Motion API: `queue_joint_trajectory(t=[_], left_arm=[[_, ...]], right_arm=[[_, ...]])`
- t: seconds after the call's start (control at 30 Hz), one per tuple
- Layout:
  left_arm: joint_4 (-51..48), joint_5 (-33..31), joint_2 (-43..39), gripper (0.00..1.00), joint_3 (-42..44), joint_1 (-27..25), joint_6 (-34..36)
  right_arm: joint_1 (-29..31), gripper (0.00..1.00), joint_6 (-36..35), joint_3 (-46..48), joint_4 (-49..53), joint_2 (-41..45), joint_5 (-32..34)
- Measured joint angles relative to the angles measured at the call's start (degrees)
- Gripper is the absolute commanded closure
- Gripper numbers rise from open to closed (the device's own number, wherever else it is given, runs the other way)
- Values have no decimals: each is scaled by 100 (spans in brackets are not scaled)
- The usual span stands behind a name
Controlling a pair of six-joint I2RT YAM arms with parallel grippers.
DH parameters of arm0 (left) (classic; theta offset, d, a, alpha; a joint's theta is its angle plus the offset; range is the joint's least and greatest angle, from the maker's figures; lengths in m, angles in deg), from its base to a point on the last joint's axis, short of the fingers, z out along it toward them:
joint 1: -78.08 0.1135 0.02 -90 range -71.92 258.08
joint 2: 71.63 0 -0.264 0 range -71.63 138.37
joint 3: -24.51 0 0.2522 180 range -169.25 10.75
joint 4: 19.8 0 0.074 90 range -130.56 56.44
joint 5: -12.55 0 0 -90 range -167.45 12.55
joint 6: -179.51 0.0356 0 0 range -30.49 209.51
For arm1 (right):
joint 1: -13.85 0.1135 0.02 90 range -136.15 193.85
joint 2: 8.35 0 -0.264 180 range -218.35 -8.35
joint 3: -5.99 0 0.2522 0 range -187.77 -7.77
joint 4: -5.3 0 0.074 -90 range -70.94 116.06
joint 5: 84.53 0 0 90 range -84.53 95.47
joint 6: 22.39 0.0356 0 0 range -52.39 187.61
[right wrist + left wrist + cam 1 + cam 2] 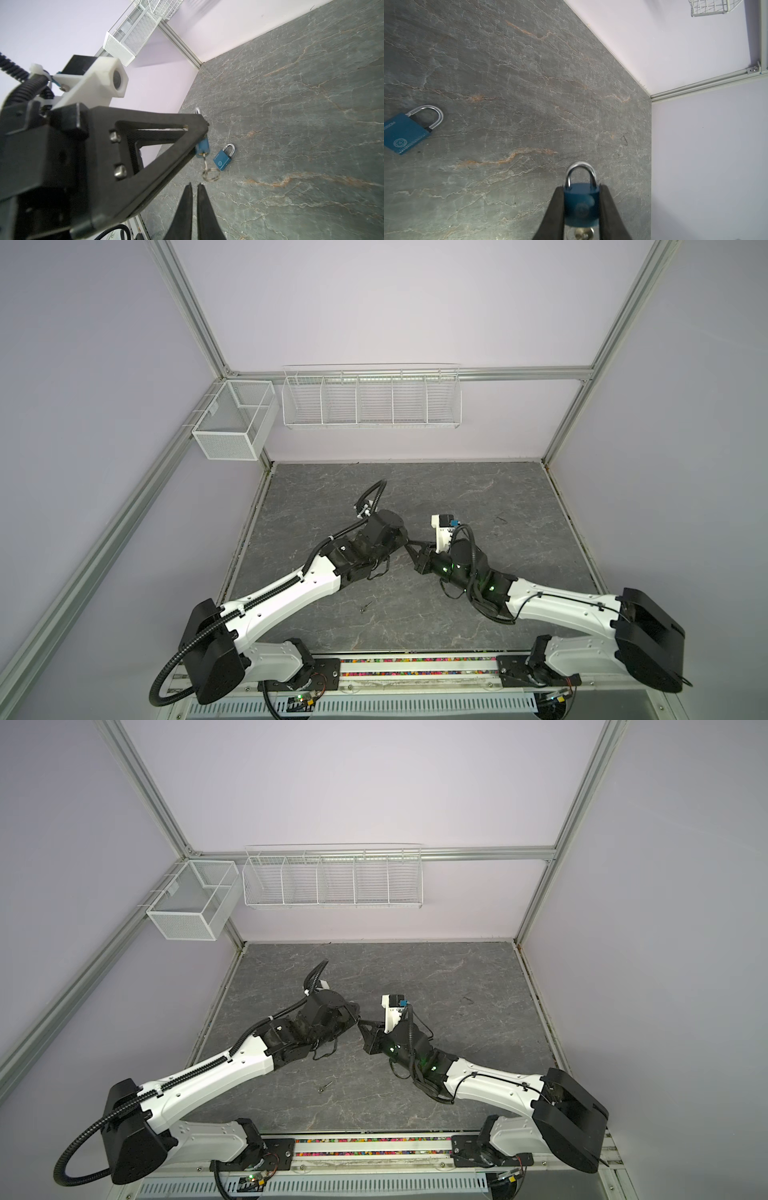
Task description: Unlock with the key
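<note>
Left claw point(581, 188) clenched on blue padlock point(581, 205); key point(202, 154) in keyhole, ring point(211, 173) hanging. Right claw point(195, 185) clenched, empty, near ring. On bench point(301, 124): second padlock point(223, 160).

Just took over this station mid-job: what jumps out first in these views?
The left gripper clamps a blue padlock, key in its keyhole, key ring dangling. A second blue padlock lies flat on the table nearby. The right gripper, shut and empty, sits just short of the ring.
</note>
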Motion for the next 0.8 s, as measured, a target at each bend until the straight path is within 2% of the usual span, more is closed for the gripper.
queue_joint_trajectory(t=[0.33,0.8], left_arm=[[4,46,-35,100,2,0,-2],[96,258,-35,100,138,-2,-55]], right_arm=[[-4,87,-2,-28,4,-92,9],[-52,91,-9,-50,57,-120,76]])
